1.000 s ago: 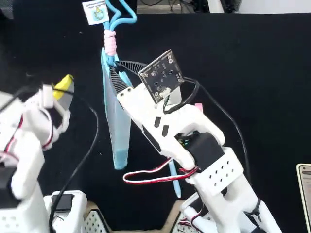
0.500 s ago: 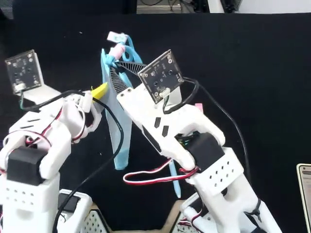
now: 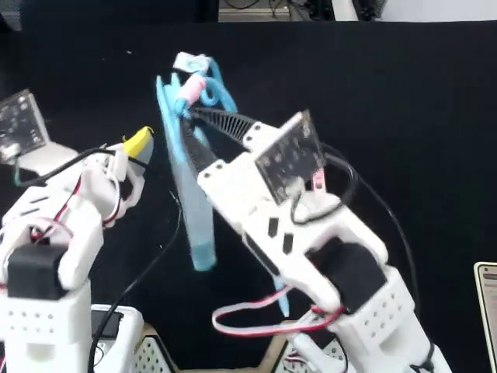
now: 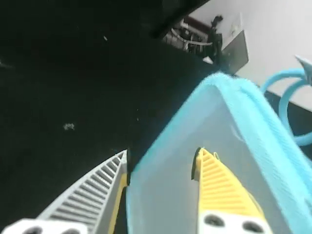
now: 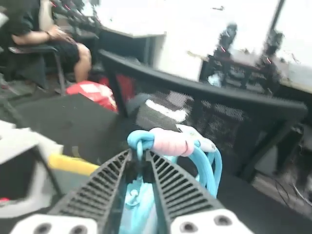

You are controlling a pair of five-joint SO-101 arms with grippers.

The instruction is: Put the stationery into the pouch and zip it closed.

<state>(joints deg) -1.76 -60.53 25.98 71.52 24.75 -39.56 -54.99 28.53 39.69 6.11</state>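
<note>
Since half a sec ago the right arm (image 3: 311, 241) has swung out, its wrist board now lower in the high view. The left arm (image 3: 62, 233) has backed off a bit, so its yellow finger sits farther from the pouch side. The pouch's lower end has shifted slightly toward the right arm.

Black counter (image 3: 419, 93) carries both arms.

Pouch (image 3: 190, 202): pale blue, see-through, held up by its top end. It hangs steeply btwn the two arms w/ the lower end down near the counter.

Right pincer (image 5: 141, 163) is pressed together on the blue cord (image 5: 207, 168) at the pouch's top, right by the pink sleeve (image 5: 168, 141) on that cord.

Left pincer (image 4: 162, 155) is spread, grey & yellow fingers apart, w/ the pouch edge straight ahead in the gap. From above it sits just beside the pouch; contact can't tell.

Blue pen (image 3: 282, 301) lies under the right arm, outside the pouch, mostly hidden.

Small white tag (image 3: 189, 61) sits at the cord's far end.
</note>
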